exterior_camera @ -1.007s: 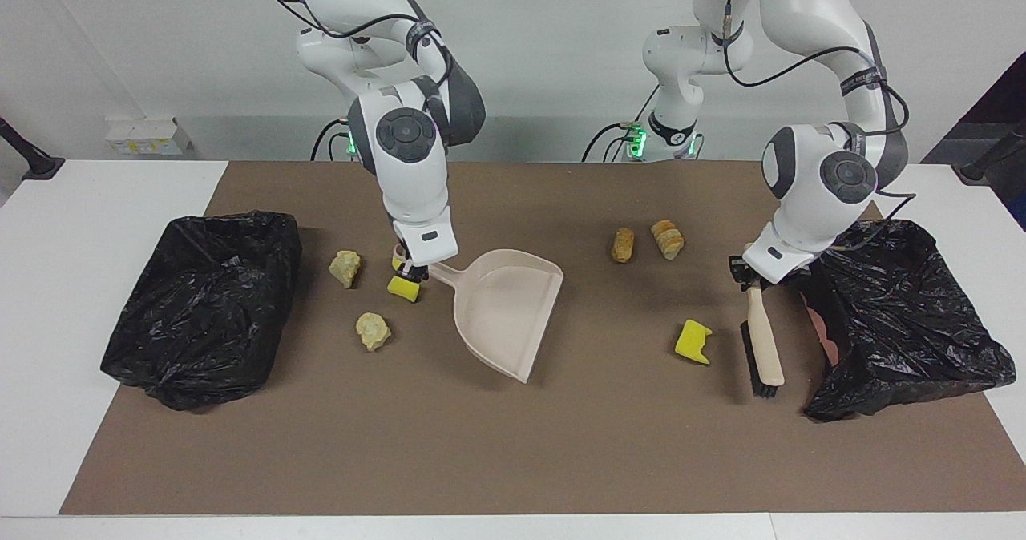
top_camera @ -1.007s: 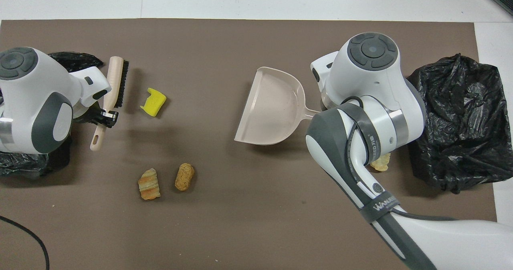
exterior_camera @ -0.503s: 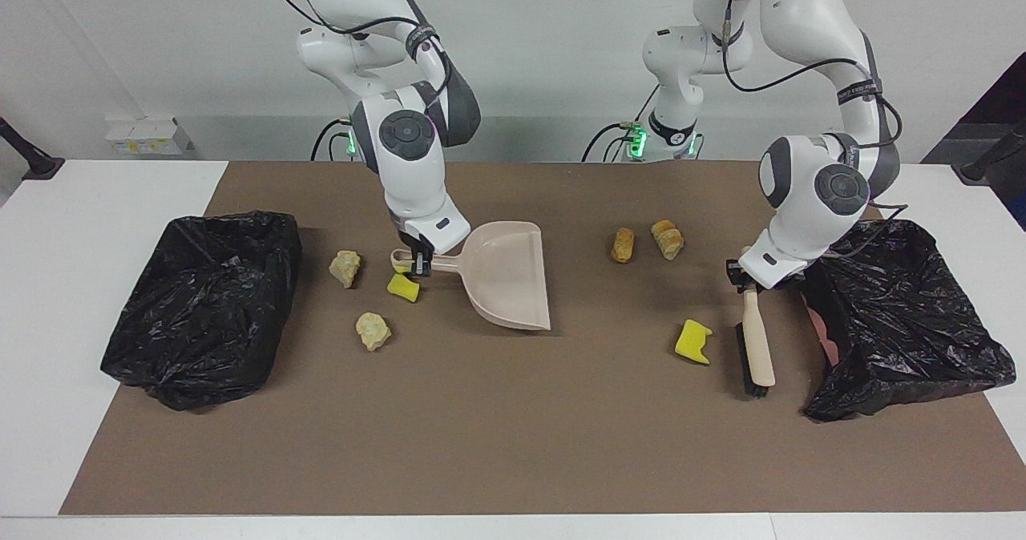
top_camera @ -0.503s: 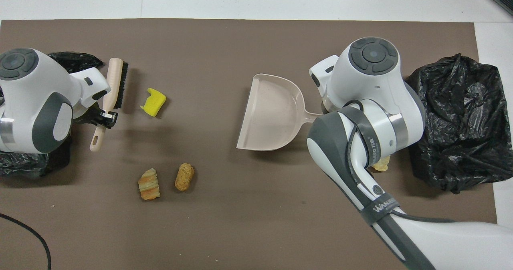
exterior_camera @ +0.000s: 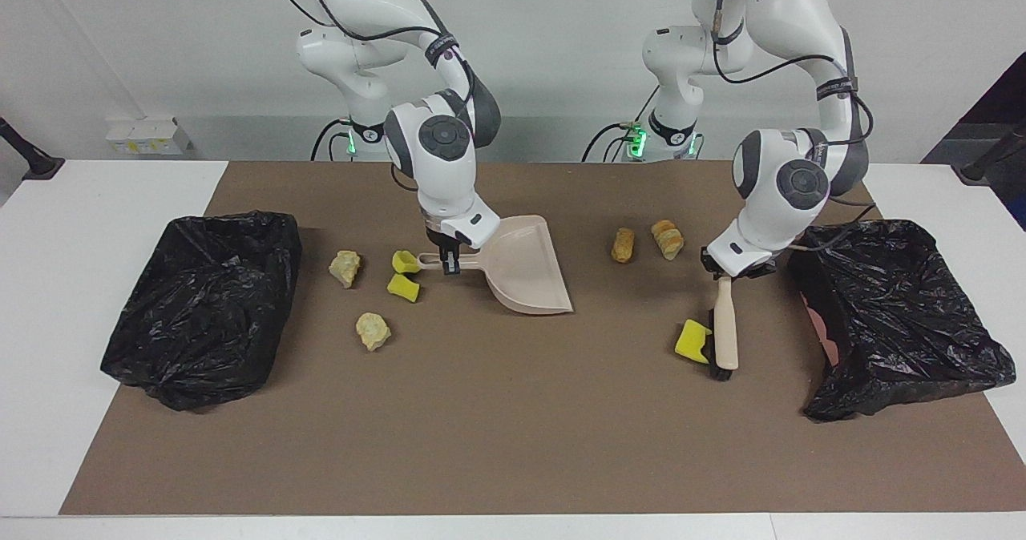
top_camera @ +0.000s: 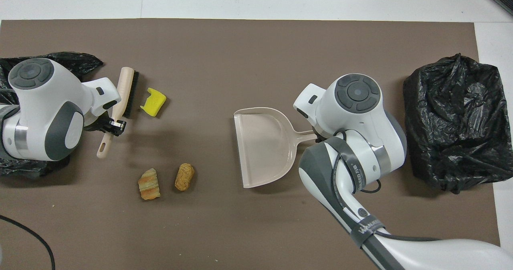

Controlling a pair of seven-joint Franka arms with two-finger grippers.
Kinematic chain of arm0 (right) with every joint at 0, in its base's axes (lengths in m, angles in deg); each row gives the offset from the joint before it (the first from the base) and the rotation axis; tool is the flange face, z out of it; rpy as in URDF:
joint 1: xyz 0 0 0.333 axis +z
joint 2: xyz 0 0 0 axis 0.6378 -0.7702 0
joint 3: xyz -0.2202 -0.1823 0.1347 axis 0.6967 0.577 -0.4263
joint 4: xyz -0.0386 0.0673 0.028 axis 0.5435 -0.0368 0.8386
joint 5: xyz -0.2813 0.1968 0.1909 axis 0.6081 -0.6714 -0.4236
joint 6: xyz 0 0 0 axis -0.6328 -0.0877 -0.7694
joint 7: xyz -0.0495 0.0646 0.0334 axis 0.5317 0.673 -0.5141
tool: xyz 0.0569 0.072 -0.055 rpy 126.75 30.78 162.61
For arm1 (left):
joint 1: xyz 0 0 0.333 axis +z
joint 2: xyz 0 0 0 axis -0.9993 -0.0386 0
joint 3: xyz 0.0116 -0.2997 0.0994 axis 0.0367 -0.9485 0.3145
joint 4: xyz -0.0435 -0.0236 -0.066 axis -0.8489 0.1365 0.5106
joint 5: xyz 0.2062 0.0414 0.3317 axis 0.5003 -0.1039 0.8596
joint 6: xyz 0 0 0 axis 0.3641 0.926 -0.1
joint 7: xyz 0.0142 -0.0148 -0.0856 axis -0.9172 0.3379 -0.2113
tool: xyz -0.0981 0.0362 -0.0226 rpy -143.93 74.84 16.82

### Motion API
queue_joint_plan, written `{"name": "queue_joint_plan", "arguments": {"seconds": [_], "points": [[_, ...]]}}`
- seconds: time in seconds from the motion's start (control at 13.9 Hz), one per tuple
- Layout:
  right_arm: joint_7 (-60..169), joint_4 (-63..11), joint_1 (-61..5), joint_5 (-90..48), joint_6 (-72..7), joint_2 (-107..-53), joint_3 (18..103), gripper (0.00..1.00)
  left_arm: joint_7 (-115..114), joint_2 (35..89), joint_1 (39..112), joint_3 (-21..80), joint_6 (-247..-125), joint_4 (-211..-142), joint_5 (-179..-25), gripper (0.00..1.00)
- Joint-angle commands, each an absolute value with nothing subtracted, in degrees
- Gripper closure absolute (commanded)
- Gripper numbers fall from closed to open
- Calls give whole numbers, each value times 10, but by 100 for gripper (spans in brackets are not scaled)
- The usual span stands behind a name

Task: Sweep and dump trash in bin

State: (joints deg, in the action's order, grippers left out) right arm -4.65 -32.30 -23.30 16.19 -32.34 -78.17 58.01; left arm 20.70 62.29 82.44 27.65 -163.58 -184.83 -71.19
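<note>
1. At the bottom of the facing view lies bare brown mat (exterior_camera: 513, 444) on a white table (exterior_camera: 48, 364). No trash lies there.
2. A bit higher, at the lower right, a yellow sponge bit (exterior_camera: 692, 341) lies on the mat. The brush (exterior_camera: 725, 328) has its black bristles just beside it.
3. At the left, about as low, sits a cream lump (exterior_camera: 373, 331).
4. A black-bagged bin (exterior_camera: 200, 308) sits at the left edge of the mat. A second bin (exterior_camera: 898, 316) sits at the right edge. I see no trash bits in either one.
5. Right of the middle, the left gripper (exterior_camera: 731, 274) is closed tight on the brush handle. The right gripper (exterior_camera: 450, 263) is closed tight on the handle of the dustpan (exterior_camera: 525, 272). The dustpan is empty.
6. Beside the dustpan handle lie two yellow sponge chunks (exterior_camera: 403, 287). A second cream lump (exterior_camera: 345, 268) lies between them and the left-hand bin.
7. Higher up, right of the middle, two bread bits (exterior_camera: 623, 244) lie side by side.
8. So I think the job has only just begun. Both tools are picked up, but all seven bits are on the mat. Sweeping them into the dustpan and tipping them into a bin are left to do.
9. At the top are the two arm bases with green lights, black cables and a plain white wall. A small white box (exterior_camera: 144, 135) sits at the upper left.
</note>
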Motion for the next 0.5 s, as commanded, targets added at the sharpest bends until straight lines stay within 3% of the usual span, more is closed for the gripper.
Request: {"name": "queue_joint_plan", "arguments": {"seconds": [0.0, 0.43], "points": [[29, -339, -232, 176, -343, -777, 580, 100, 206, 666, 786, 282, -1642, -1899, -712, 100], [65, -339, -232, 193, -374, -796, 580, 100, 165, 706, 748, 214, -1648, -1957, -746, 100]]}}
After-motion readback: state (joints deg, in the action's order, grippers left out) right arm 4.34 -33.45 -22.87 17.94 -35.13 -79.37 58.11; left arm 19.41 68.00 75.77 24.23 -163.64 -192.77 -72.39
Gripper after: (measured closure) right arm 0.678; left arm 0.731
